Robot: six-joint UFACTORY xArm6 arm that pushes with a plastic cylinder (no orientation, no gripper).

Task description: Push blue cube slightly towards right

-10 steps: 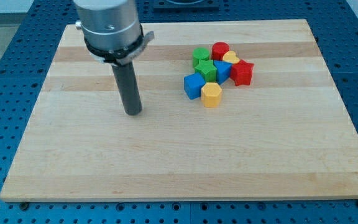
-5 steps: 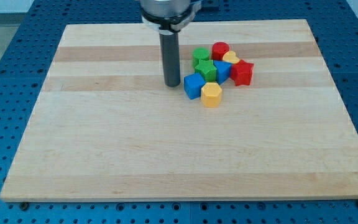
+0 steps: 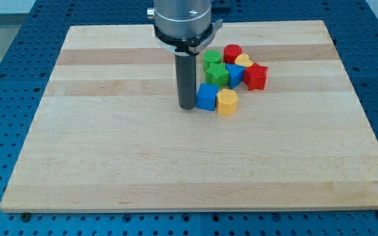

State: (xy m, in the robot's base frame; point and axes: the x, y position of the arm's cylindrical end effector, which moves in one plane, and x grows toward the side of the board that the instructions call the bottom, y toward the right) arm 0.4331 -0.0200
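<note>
The blue cube sits on the wooden board, right of centre, at the lower left of a cluster of blocks. My tip rests against the blue cube's left side. A yellow hexagonal block touches the blue cube's right side. Above them lie a green star-shaped block, a second blue block, a green cylinder, a red cylinder, a yellow block and a red star-shaped block.
The board lies on a blue perforated table. The arm's grey housing hangs over the board's top edge, above the cluster's left side.
My tip moved from the board's left to the blue cube's left side. The blue cube has turned and shifted slightly right against the yellow block, which also moved right.
</note>
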